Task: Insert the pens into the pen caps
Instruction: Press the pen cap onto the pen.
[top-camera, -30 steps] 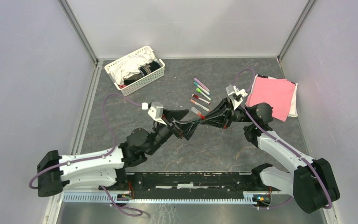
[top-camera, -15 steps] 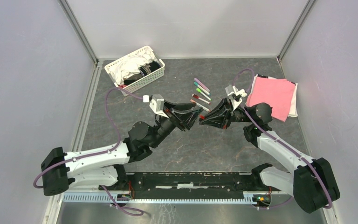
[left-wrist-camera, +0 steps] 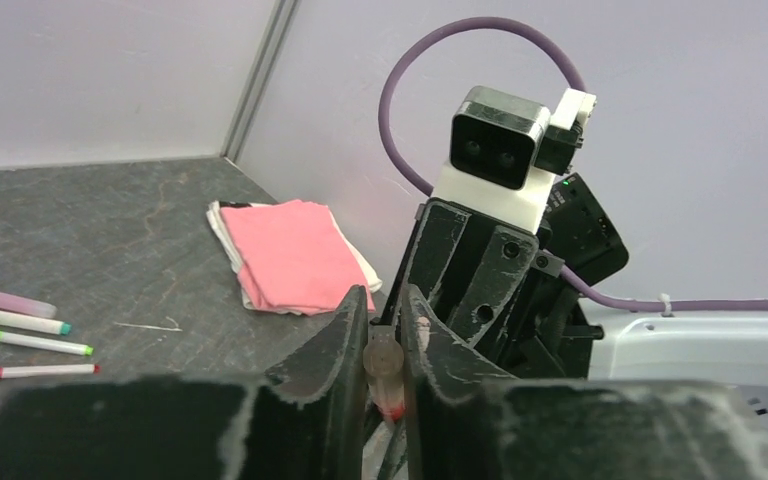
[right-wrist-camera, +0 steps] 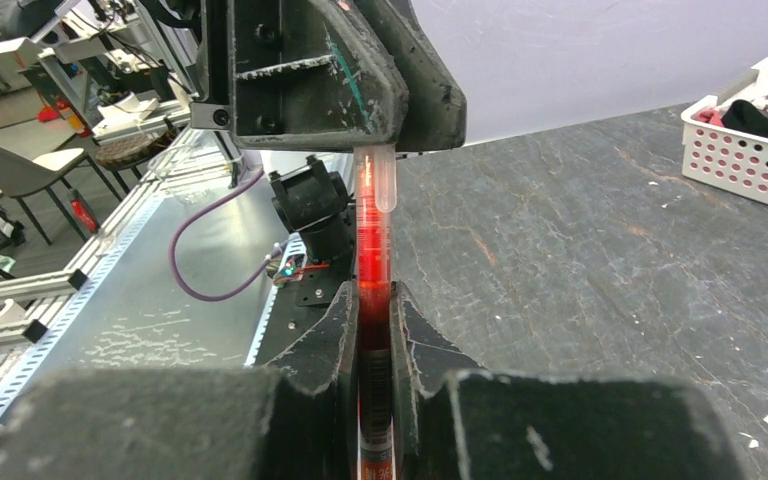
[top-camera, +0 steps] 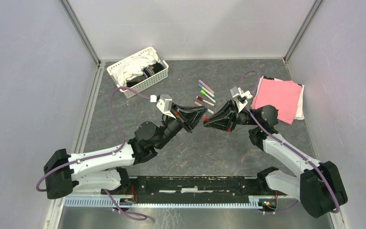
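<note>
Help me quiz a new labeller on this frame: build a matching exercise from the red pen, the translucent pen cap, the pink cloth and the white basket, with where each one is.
Things
1. red pen
2. translucent pen cap
3. pink cloth
4. white basket

Places
A. in the far left corner of the table
B. held by the left gripper
C. clamped in the right gripper
D. lying flat at the table's far right side

Pairs: 1-C; 2-B; 3-D; 4-A
</note>
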